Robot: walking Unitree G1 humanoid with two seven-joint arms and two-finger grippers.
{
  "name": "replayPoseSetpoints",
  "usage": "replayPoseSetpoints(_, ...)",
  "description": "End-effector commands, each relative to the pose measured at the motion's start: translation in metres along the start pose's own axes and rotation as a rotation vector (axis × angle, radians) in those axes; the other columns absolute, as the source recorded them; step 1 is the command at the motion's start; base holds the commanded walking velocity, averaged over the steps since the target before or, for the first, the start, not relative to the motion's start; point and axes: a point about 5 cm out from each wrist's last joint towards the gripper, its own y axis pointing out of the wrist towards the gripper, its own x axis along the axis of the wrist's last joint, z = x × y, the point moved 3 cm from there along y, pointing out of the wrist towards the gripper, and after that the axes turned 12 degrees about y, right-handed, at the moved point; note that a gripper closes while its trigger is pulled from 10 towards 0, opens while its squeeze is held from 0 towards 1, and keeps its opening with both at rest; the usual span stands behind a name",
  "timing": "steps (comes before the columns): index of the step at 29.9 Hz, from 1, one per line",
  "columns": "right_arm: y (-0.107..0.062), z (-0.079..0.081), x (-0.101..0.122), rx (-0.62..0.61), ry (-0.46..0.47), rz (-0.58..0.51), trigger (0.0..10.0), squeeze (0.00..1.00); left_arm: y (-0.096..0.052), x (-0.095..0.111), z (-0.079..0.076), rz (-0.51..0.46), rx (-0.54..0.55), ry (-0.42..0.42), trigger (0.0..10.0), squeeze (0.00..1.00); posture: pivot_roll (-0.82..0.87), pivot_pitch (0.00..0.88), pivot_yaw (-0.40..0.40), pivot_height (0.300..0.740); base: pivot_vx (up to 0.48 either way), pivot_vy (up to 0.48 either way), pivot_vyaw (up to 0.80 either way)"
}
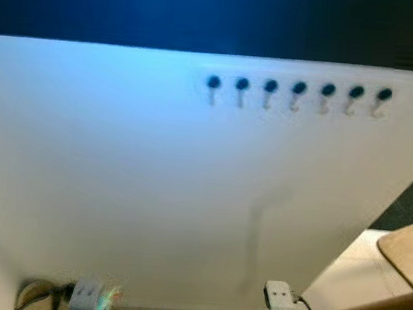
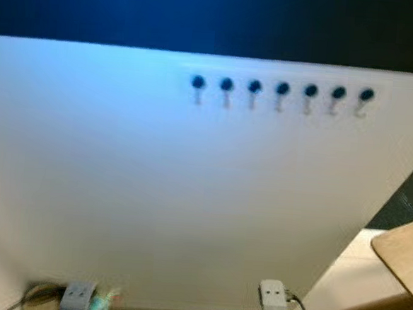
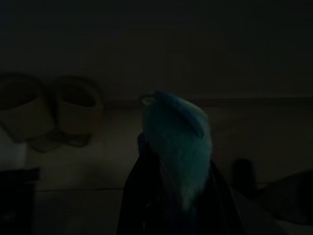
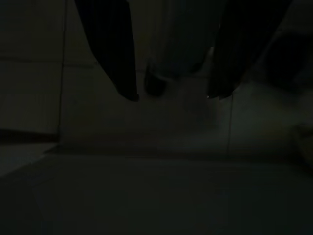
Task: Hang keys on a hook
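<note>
Left end effector (image 3: 171, 196): closed around a fuzzy teal object (image 3: 178, 147), judged to be the fob of the keys; the keys themselves cannot be made out in the dark wrist view. Beyond the fingertips lie the floor (image 3: 98, 166) and two round tan containers (image 3: 73, 105), well apart from the load.

Right end effector (image 4: 171, 95): fingers spread, nothing between them, hanging idle over floor tiles.

Row of hooks (image 1: 298, 90): mounted high on the white panel (image 1: 119, 191), far above both end effectors and offset toward the right arm.

Risks:
- Grip on soft fur may slip during the long lift.
- If the ring hangs hidden below the fob, it may miss the small hook tip.

Clearance: panel face below the hooks is bare. A wooden tabletop edge (image 1: 405, 254) projects beside the right arm; keep any swing clear of it.
</note>
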Motion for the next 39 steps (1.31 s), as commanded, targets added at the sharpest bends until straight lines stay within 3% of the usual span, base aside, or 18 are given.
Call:
replayPoseSetpoints(1,-0.001,-0.003,-0.002,-0.010,0.008,0.003,10.0,0.00,0.001,0.005,-0.002,-0.015,-0.026,0.036,10.0,0.00,0.09,0.030,-0.032,0.740,0.000,-0.480,0.00)
replayPoseSetpoints(16,-0.001,-0.003,-0.004,-0.013,0.018,0.003,10.0,0.00,-0.001,0.007,-0.004,-0.037,-0.028,0.043,10.0,0.00,0.09,0.032,-0.028,0.740,0.000,-0.475,0.00)
replayPoseSetpoints(31,-0.001,-0.004,-0.001,-0.015,0.024,-0.001,10.0,0.00,0.001,0.003,0.013,0.033,0.075,0.085,10.0,0.00,0.08,0.046,-0.035,0.740,0.000,0.000,0.00)
replayPoseSetpoints(39,-0.001,-0.003,-0.002,-0.017,0.026,0.000,10.0,0.00,0.002,0.005,0.007,0.012,0.051,0.063,10.0,0.00,0.08,0.049,-0.034,0.740,0.000,0.300,0.00)
